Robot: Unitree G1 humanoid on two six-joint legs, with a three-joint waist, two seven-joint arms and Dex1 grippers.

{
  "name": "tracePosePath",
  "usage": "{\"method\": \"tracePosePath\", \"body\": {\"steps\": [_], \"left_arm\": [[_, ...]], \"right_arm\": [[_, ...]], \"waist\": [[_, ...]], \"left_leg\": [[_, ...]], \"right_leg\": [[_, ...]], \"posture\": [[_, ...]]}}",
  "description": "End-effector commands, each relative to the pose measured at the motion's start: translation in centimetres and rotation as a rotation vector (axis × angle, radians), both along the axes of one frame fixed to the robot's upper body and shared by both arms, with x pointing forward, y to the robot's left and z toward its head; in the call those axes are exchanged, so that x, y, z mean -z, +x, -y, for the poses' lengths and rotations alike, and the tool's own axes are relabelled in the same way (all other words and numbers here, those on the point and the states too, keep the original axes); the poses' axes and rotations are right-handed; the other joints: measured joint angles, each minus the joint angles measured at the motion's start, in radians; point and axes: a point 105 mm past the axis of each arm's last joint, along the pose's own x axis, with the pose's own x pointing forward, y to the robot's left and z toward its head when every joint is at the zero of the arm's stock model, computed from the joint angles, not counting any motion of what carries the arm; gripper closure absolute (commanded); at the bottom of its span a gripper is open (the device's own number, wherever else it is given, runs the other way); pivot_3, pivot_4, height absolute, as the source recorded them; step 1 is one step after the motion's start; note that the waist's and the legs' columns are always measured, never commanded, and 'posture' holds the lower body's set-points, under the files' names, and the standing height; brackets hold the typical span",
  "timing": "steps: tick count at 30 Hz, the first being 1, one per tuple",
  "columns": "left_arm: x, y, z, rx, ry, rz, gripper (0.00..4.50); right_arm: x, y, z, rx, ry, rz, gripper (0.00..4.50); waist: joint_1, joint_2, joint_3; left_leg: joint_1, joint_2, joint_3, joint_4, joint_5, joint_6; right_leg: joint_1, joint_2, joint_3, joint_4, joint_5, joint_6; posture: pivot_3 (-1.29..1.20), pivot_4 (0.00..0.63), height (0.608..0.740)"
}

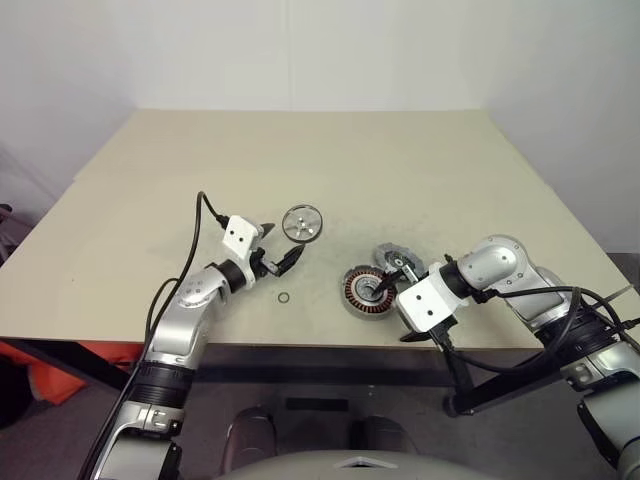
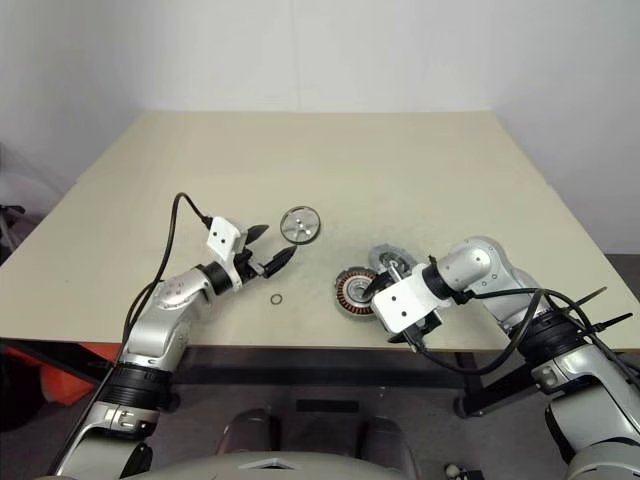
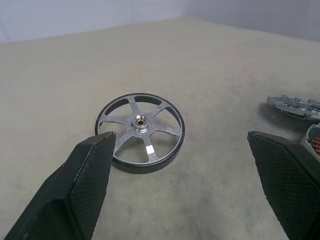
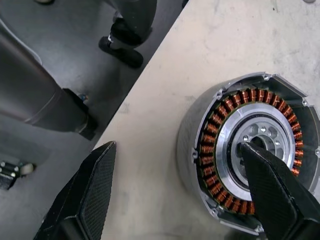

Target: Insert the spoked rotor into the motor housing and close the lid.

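Your left fingers (image 3: 90, 175) stand wide, the spoked rotor (image 3: 140, 132) just ahead of them. Your right fingers (image 4: 280, 190) gape wide too, one tip over the motor housing's (image 4: 220, 150) hub

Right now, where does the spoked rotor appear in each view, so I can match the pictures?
Left eye view: spoked rotor lies flat on the table, just past the left gripper.
Right eye view: same spot, left of the motor housing.
Left wrist view: centre-left, beyond the open fingers.
Right wrist view: not in it.
Shared landmark: the motor housing.
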Motion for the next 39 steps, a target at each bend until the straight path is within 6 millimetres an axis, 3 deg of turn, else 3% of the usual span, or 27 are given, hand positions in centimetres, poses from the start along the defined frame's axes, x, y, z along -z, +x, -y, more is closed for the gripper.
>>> {"method": "tracePosePath", "body": {"steps": [1, 6, 13, 23, 30, 39], "left_arm": [[-1.7, 0.0, 0.5, 0.007, -0.011, 0.072, 0.05], [-1.4, -0.2, 0.8, 0.009, -0.017, 0.066, 0.05], [-1.4, -0.2, 1.1, 0.005, -0.028, 0.07, 0.05], [-1.0, -0.4, 0.9, -0.023, -0.042, 0.067, 0.05], [-0.7, -0.6, 0.5, -0.039, -0.038, 0.061, 0.05], [-1.0, -0.4, 0.7, -0.029, -0.034, 0.066, 0.05]], "right_arm": [[-1.8, 0.7, 0.0, -0.043, -0.011, 0.06, 0.0], [-2.5, 1.0, -0.2, -0.061, -0.012, 0.076, 0.0], [-1.2, 1.4, 0.2, -0.072, -0.071, 0.057, 0.0], [-1.5, 2.6, -0.2, -0.111, -0.107, 0.093, 0.0], [-2.9, 1.9, -2.3, -0.165, -0.051, 0.107, 0.0], [-2.6, 1.7, -1.8, -0.142, -0.071, 0.108, 0.0]], "waist": [[-0.001, 0.0, 0.0], [0.0, 0.0, 0.0], [0.0, 0.0, 0.0], [-0.002, 0.0, 0.0], [-0.001, 0.0, 0.0], [0.0, 0.0, 0.0]], "left_leg": [[0.0, 0.0, 0.0, 0.0, 0.0, 0.0], [0.0, 0.0, 0.0, 0.0, 0.0, 0.001], [-0.001, 0.0, 0.0, 0.001, -0.001, 0.001], [-0.002, 0.0, 0.0, 0.001, -0.001, 0.002], [-0.002, 0.0, 0.0, 0.001, -0.002, 0.003], [-0.002, 0.0, 0.0, 0.001, -0.002, 0.003]], "right_leg": [[0.0, 0.0, 0.0, 0.0, 0.0, 0.0], [0.0, 0.0, 0.0, 0.0, 0.0, 0.0], [0.0, 0.0, 0.0, 0.0, 0.0, 0.0], [-0.001, 0.0, 0.0, -0.001, 0.0, 0.0], [-0.001, 0.0, 0.0, -0.001, 0.0, 0.0], [-0.001, 0.0, 0.0, -0.001, 0.0, 0.0]], "posture": [[0.0, 0.0, 0.74], [0.0, 0.0, 0.74], [0.0, 0.0, 0.74], [0.0, 0.0, 0.74], [0.0, 0.0, 0.74], [0.0, 0.0, 0.74]]}}
